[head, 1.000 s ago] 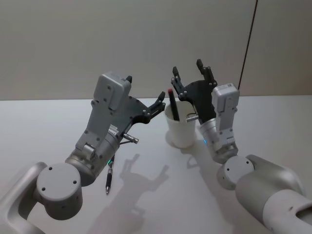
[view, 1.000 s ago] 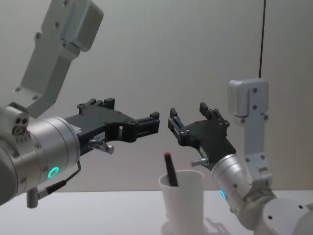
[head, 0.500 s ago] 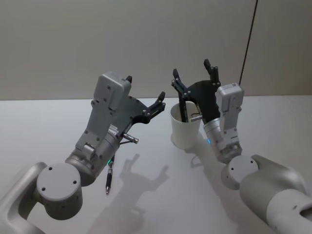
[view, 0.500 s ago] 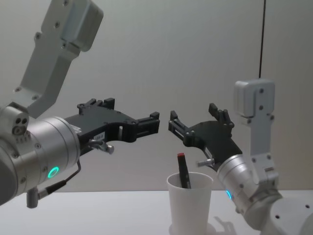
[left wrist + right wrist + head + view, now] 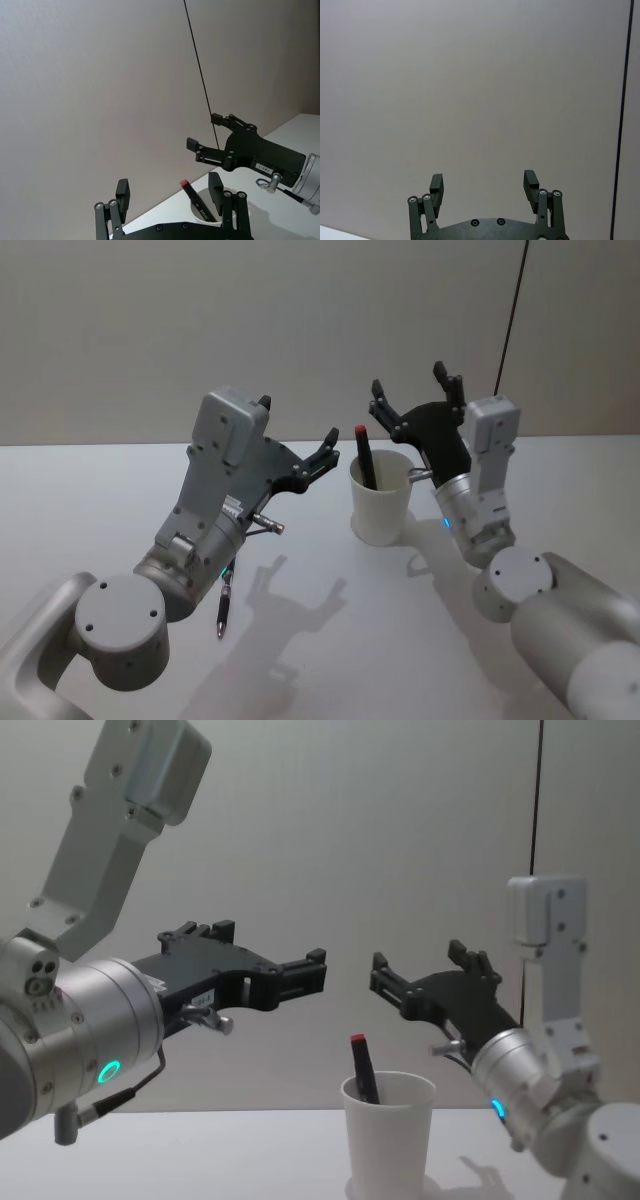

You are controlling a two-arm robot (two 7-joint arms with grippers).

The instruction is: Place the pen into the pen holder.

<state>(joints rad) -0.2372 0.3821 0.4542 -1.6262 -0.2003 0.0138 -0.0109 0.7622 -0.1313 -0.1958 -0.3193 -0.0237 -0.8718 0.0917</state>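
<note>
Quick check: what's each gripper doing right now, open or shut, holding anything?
Left gripper: open, holding nothing.
Right gripper: open, holding nothing; the pen stands in the pen holder.

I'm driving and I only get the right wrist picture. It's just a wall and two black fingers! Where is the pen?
Observer: A red-capped pen stands leaning inside the white pen holder.
Operator: Is my gripper touching it?
Observer: No. The right gripper hangs open in the air above the holder's far side, holding nothing.
Operator: Is there anything else down there?
Observer: Yes, a second pen lies flat on the table beside the left arm, whose left gripper is raised and open.
</note>
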